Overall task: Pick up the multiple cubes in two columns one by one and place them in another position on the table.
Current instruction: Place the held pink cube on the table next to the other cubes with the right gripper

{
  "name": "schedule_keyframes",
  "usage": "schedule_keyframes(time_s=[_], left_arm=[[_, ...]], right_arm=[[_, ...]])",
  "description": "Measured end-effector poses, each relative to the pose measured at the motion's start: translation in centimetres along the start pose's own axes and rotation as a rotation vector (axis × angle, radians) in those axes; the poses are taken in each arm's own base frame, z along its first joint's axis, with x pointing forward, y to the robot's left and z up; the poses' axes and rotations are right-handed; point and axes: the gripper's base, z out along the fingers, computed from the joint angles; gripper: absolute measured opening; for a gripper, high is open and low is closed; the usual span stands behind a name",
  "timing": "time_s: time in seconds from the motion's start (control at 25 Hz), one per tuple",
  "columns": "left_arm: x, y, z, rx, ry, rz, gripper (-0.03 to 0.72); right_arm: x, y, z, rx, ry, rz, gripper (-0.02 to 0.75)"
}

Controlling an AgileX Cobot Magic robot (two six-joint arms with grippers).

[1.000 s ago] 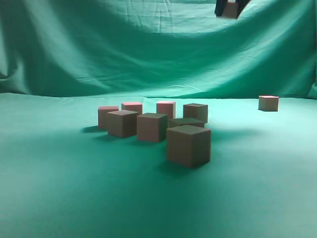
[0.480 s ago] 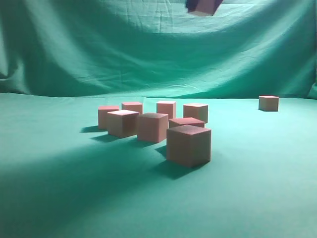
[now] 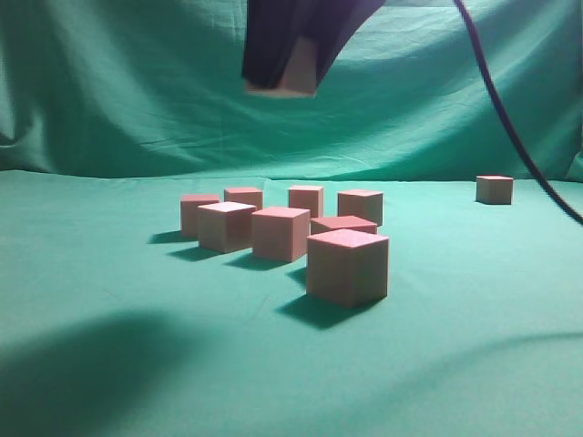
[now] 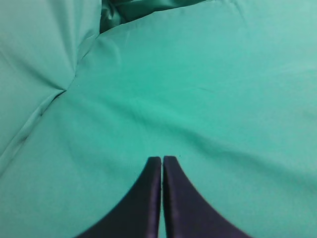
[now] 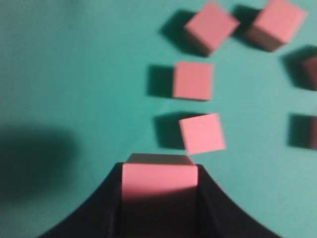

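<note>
Overhead: right tool (image 3: 282, 77) grasping cube (image 5: 159, 181) | table (image 3: 100, 273) teal, backdrop (image 3: 137, 91) creased | left tool (image 4: 162, 163) seemingly clenched

You have a cluster of cubes (image 3: 301, 232) mid-frame on the table (image 3: 109, 300); one lone cube (image 3: 494, 189) sits far right, behind.

1. Green backdrop cloth (image 3: 137, 82): hangs behind the work area in ext view, wrinkled w/ long sagging folds, darker twd the left edge.
2. Thin dark cable (image 3: 510, 127): runs from top centre-right down to the right edge in ext view, slightly curved, in front of the backdrop.
3. Bunched green fabric folds (image 4: 116, 11): top-left of left wrist view, creased & shadowed.
</note>
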Motion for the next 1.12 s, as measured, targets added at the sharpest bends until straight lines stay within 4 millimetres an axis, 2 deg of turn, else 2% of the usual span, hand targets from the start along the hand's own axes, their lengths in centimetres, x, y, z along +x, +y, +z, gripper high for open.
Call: schedule_keyframes(time_s=[0.2, 0.48, 0.6, 0.88, 1.12], left_arm=[[0.0, 0.0, 0.0, 0.0, 0.0, 0.0, 0.0], [0.0, 0.0, 0.0, 0.0, 0.0, 0.0, 0.0], [0.0, 0.0, 0.0, 0.0, 0.0, 0.0, 0.0], [0.0, 0.0, 0.0, 0.0, 0.0, 0.0, 0.0], [0.0, 0.0, 0.0, 0.0, 0.0, 0.0, 0.0]], right_arm=[[1.3, 2.2, 1.5, -0.09, 0.036, -0.185, 0.256], [3.0, 4.1, 3.2, -0.153, 0.07, -0.414, 0.256], [3.0, 4.2, 3.6, -0.157, 0.058, -0.434, 0.256], [3.0, 4.4, 6.5, -0.177, 0.076, -0.433, 0.256], [3.0, 4.1, 8.0, -0.168, 0.091, -0.432, 0.256]])
